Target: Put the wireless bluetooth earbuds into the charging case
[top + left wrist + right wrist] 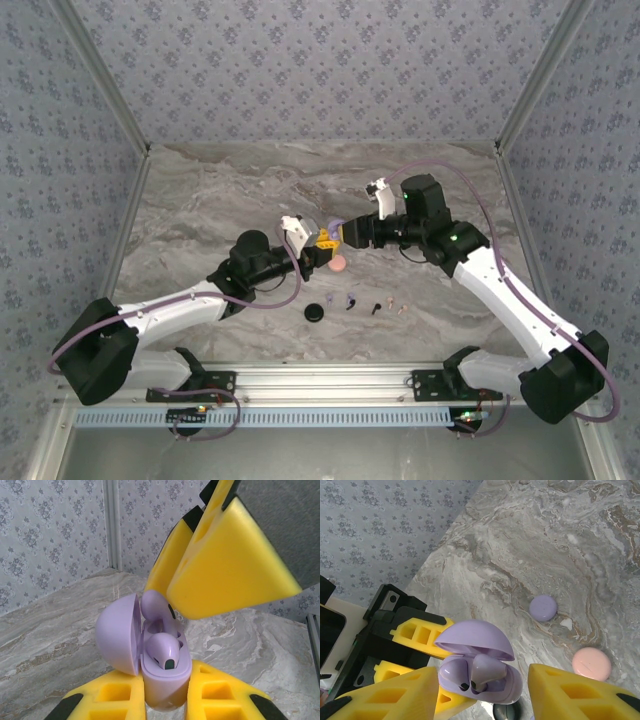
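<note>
My left gripper is shut on the lilac charging case, held upright off the table with its lid swung open. Two lilac earbuds are in the case: one lies low in its socket, the other stands higher behind it. In the right wrist view the same case shows both buds under the lid. My right gripper is open, its yellow fingers either side of the case. From above, both grippers meet mid-table.
On the marble table lie a pink disc, a black disc and a row of tiny loose buds: lilac, black, pale pink. A lilac disc and the pink disc lie beyond the case.
</note>
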